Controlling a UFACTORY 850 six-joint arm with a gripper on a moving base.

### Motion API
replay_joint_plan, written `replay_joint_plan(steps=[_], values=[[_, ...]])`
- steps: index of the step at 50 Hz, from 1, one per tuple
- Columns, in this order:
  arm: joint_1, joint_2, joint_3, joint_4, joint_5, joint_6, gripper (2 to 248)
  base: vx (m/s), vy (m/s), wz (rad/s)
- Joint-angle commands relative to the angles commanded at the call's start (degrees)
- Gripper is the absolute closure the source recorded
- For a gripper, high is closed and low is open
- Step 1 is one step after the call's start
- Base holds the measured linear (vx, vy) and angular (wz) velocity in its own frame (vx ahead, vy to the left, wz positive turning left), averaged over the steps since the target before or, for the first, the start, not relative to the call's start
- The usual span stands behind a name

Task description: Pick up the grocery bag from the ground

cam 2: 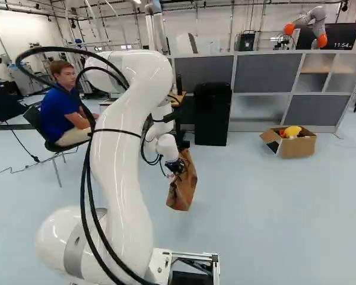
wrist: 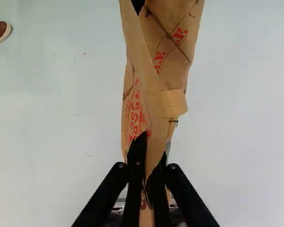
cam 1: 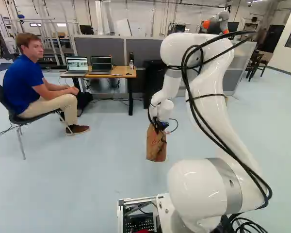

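Gripper (wrist: 150,147) was clamped on the paper grocery bag (cam 2: 183,187) near its top, probably so it'd hang below.

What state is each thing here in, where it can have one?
Jaws, shut on the bag.
Grocery bag, gripped near its top, creased, tilted in the right base view.
Left laptop, open, screen lit.
Right laptop, open.
Cardboard box, open, with things inside.
Wall screen, on.
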Motion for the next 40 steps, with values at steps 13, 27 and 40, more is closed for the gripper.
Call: replay_joint_plan(steps=[13,27,40], values=[[0.00,5.36,2.97,0.00,0.00,0.00,229,0.000,0.000,0.000],[0.00,11.11,5.90,0.00,0.00,0.00,229,0.000,0.000,0.000],[0.00,16.43,8.37,0.00,0.00,0.00,229,0.000,0.000,0.000]])
